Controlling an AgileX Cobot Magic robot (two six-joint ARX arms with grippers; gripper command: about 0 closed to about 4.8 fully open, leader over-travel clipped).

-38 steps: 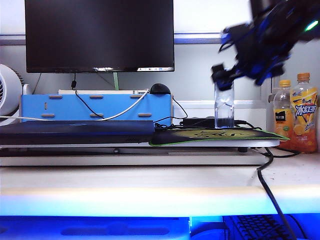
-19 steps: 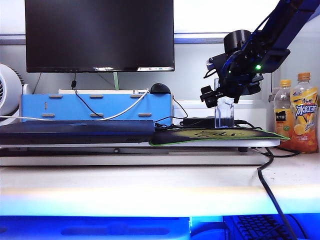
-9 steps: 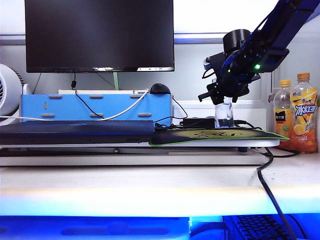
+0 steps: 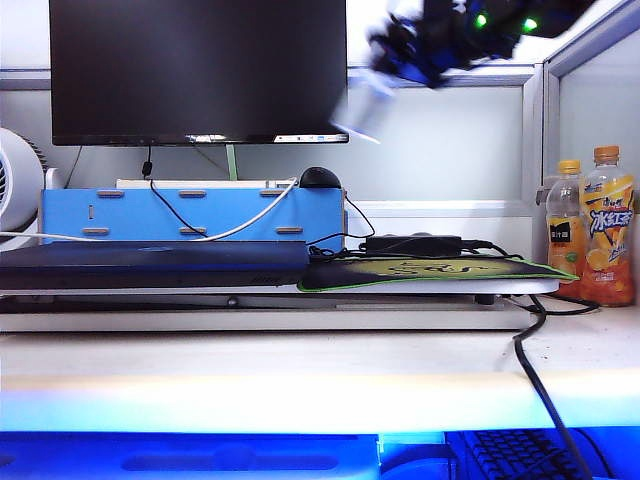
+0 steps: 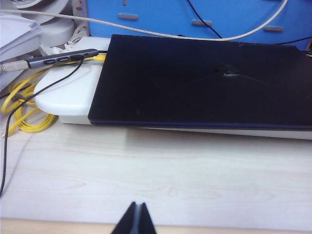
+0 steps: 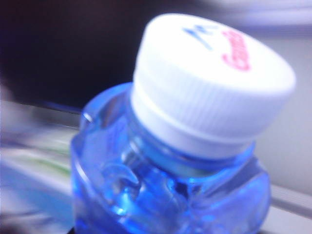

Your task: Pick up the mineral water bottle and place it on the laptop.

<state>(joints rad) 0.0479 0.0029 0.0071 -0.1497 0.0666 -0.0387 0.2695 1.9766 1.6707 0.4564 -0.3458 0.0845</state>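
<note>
The mineral water bottle (image 4: 356, 110) hangs tilted and blurred high above the desk, in front of the monitor's right edge. My right gripper (image 4: 398, 52), a dark blur at the top of the exterior view, is shut on it. In the right wrist view the bottle's white cap (image 6: 214, 78) and clear shoulder (image 6: 161, 190) fill the picture and hide the fingers. The laptop (image 4: 150, 262) lies closed and flat on a white stand at the left; its dark lid (image 5: 204, 83) also shows in the left wrist view. My left gripper (image 5: 138, 217) is shut and empty, low over the wooden desk in front of the laptop.
A big black monitor (image 4: 200, 70) stands behind a blue box (image 4: 190, 215). A green-edged mouse pad (image 4: 430, 270) with a black power adapter (image 4: 412, 243) lies right of the laptop. Two orange drink bottles (image 4: 608, 235) stand at the far right. Yellow cable (image 5: 24, 107) coils left of the stand.
The right gripper shut on the bottle on the mouse pad, then lifted it up and to the left, tilting it. The left gripper has stayed still.
</note>
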